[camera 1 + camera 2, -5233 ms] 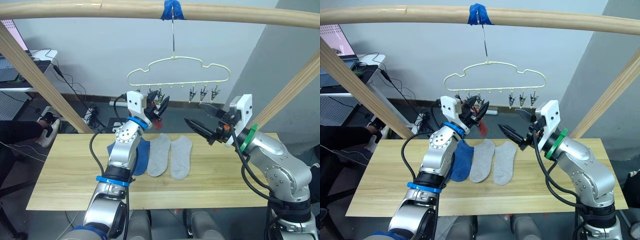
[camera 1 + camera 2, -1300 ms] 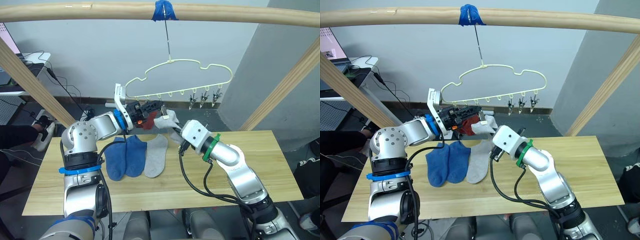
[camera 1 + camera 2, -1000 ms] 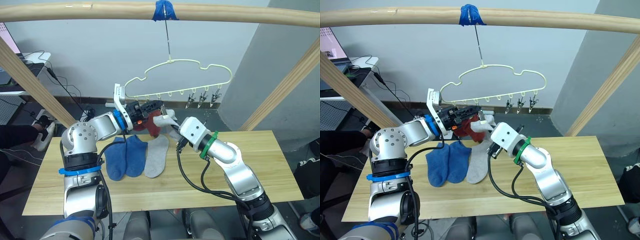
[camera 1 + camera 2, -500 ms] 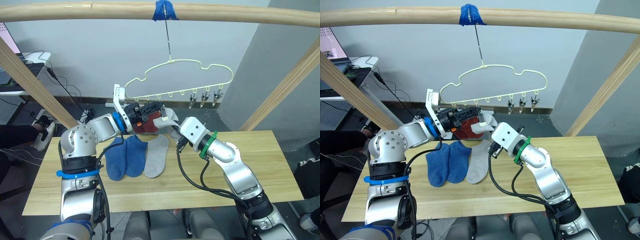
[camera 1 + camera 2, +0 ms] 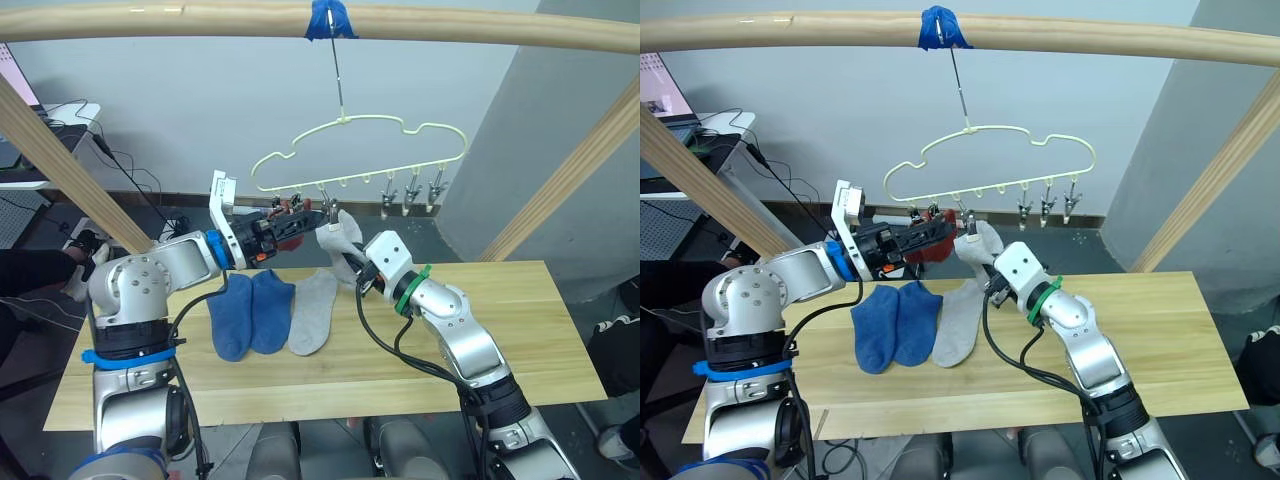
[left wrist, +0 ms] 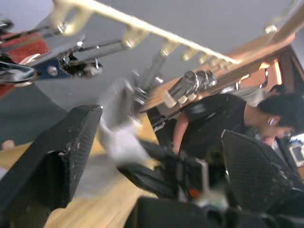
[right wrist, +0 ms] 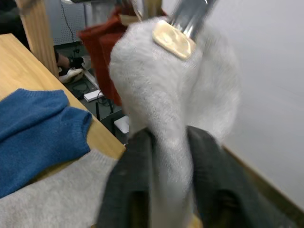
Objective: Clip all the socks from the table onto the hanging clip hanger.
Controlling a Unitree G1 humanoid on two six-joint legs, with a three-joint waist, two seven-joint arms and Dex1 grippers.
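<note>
The pale-yellow clip hanger (image 5: 343, 118) hangs by its hook from the wooden top bar. A light grey sock (image 5: 337, 232) is pinched by one of its clips, and my right gripper (image 5: 349, 263) is shut on the sock just below; the right wrist view shows the clip's pad (image 7: 173, 39) on the fabric. My left gripper (image 5: 300, 215) is open, level with the clips and just left of that sock. A rust red sock (image 5: 928, 250) hangs behind it. Two blue socks (image 5: 250, 310) and another grey sock (image 5: 314, 312) lie flat on the table (image 5: 520, 330).
The thick wooden frame bar (image 5: 200, 18) crosses overhead, with slanted posts at both sides. Three free clips (image 5: 412, 190) hang at the hanger's right end. A person (image 6: 213, 118) sits beyond the table's left end. Bare tabletop lies to the right of the socks.
My left gripper has opened wider, still close to the clip. The grey sock now hangs pinched in the clip, and my right gripper has come down and closed on the sock.
</note>
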